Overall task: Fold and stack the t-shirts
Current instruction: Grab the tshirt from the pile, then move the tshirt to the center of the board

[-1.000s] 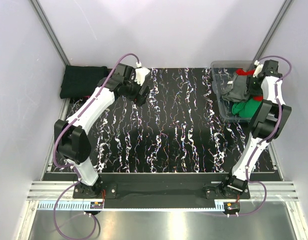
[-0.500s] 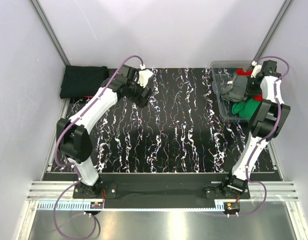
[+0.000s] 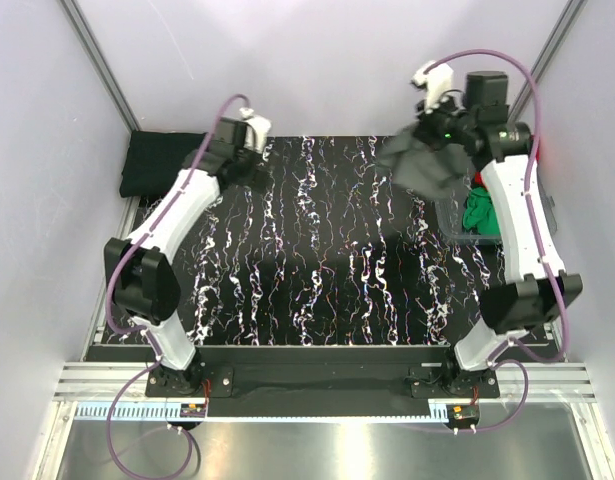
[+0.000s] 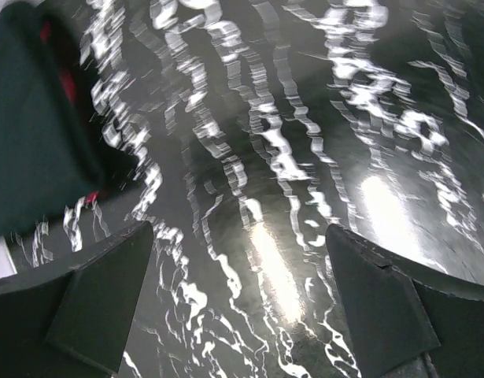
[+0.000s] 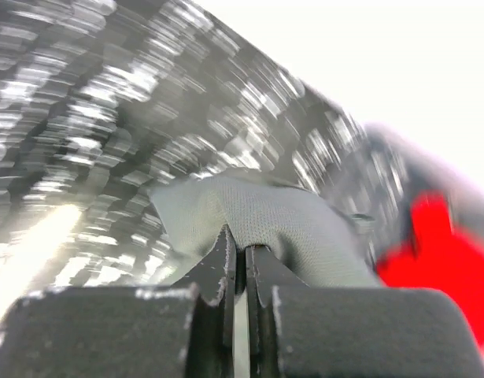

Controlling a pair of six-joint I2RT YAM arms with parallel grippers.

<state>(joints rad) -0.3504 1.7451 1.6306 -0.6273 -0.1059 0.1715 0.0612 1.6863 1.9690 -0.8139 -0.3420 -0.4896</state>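
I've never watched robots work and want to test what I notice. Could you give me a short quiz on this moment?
1. True or false: the left gripper holds a shirt.
2. The right gripper pinches a shirt of which colour? A blue; B grey; C yellow.
3. Where does the green shirt lie?
Key: 1 false, it is open and empty. 2 B, the grey shirt. 3 in the bin.
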